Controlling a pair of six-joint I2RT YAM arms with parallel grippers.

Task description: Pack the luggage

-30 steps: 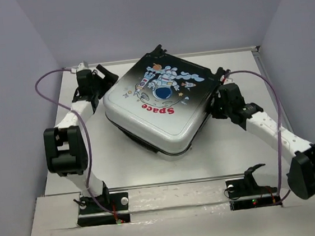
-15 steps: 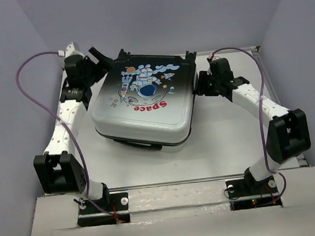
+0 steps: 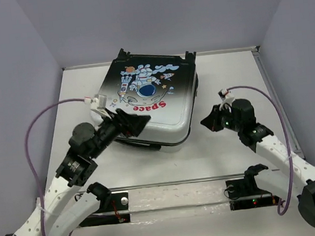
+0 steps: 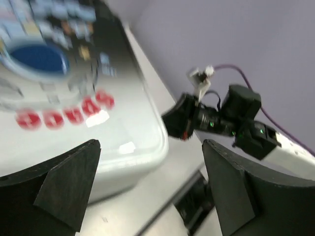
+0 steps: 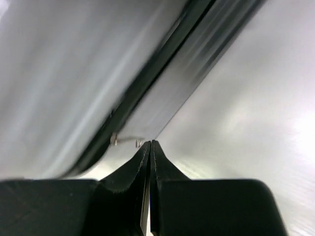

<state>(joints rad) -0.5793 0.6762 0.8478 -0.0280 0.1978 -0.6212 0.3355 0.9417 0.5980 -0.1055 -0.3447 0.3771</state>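
Luggage [image 3: 150, 104], small white-to-black hard-shell astronaut-print suitcase, lies shut, print up, far-centre on white surface [image 3: 229, 79]; my left jaws wide apart, right jaws pressed together, both holding nothing, so I judge packing done.

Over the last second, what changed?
The luggage swung from skewed at mid-table to square near the back wall. Both arms then left its sides and drew back toward their bases. The left gripper, open, is now at its near left corner. The right gripper, shut on nothing, is off its near right side. Unchanged: luggage closed, print up.
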